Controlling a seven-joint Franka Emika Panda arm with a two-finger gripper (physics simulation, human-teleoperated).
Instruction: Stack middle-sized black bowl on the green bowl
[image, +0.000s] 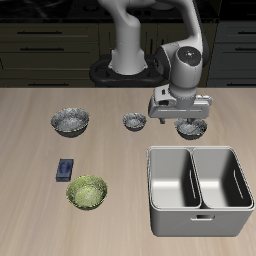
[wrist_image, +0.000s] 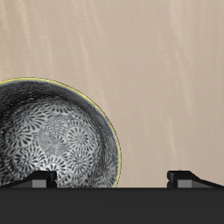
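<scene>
The middle-sized black bowl (image: 190, 128), dark with a mottled silvery inside, stands at the back of the table and is partly hidden by my gripper (image: 181, 116). My gripper hangs just above it, open and empty. In the wrist view the bowl (wrist_image: 52, 136) fills one side; one fingertip (wrist_image: 39, 179) is over the bowl's inside near its rim, the other fingertip (wrist_image: 188, 179) is over bare table, and my gripper (wrist_image: 112, 180) is centred beside the rim. The green bowl (image: 87, 192) stands apart, near the table's front edge.
A larger dark bowl (image: 70, 121) and the smallest dark bowl (image: 134, 121) stand in the same back row. A small blue object (image: 65, 168) lies just behind the green bowl. A grey two-compartment container (image: 197, 205) stands toward the front, close in front of my gripper.
</scene>
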